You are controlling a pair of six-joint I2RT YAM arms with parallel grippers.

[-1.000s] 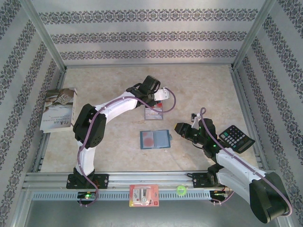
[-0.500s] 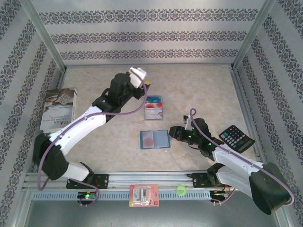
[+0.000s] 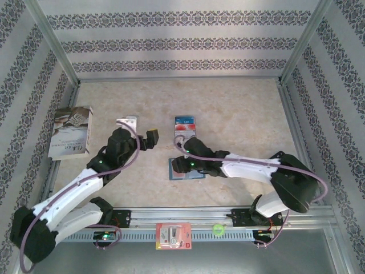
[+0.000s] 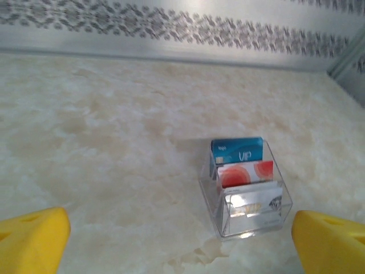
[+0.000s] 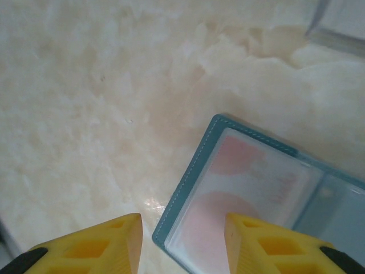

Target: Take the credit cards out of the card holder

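Reaching across in the top view, the right gripper point(image 3: 178, 165) sat over the left end of the open card holder point(image 3: 197, 174). The left wrist view showed the left gripper point(image 4: 182, 242) wide and empty, facing three credit cards point(image 4: 244, 174) parked in a clear tray point(image 4: 251, 225). The right wrist view showed the right fingers point(image 5: 85, 242) partly apart astride the holder's corner, likely to draw out the red-and-white card point(image 5: 228, 188) inside
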